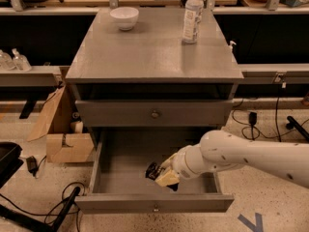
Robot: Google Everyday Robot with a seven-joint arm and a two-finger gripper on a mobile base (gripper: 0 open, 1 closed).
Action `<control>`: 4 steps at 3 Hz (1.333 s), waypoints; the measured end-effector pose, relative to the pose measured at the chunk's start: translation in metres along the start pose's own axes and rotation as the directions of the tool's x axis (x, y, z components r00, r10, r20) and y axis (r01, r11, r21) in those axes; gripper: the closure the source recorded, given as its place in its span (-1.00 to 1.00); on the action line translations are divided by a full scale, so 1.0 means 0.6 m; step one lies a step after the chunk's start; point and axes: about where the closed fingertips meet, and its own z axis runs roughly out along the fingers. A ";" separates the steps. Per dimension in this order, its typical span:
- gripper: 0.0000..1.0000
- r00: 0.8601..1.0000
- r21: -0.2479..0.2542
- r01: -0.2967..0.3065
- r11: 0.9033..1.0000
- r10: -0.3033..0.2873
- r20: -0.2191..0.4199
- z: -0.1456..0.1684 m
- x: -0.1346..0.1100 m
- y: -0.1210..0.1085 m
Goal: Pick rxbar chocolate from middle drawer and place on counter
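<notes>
The middle drawer (pixel 123 175) is pulled open at the bottom of the grey cabinet, showing its plain grey floor. My gripper (pixel 159 175) reaches into it from the right, at the front middle. It is shut on the rxbar chocolate (pixel 153 170), a small black wrapper that sits tilted at the gripper's tip, well above the drawer floor. The white arm covers the drawer's right part. The counter (pixel 149 52) is the cabinet's grey top, well above the gripper.
A white bowl (pixel 124 17) and a clear water bottle (pixel 192 14) stand at the counter's back. A closed drawer front with a knob (pixel 154 113) overhangs the open drawer. A cardboard box (pixel 67 146) and cables (pixel 43 207) lie on the floor to the left.
</notes>
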 end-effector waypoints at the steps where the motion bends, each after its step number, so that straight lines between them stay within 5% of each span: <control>1: 1.00 0.999 0.077 -0.036 0.996 0.037 -0.005 -0.128 -0.078 -0.025; 2: 1.00 0.999 0.242 -0.005 0.970 -0.007 0.047 -0.327 -0.241 -0.091; 3: 1.00 0.995 0.330 -0.002 0.944 -0.031 0.094 -0.418 -0.333 -0.134; 4: 1.00 0.987 0.387 0.009 0.922 -0.070 0.145 -0.454 -0.406 -0.203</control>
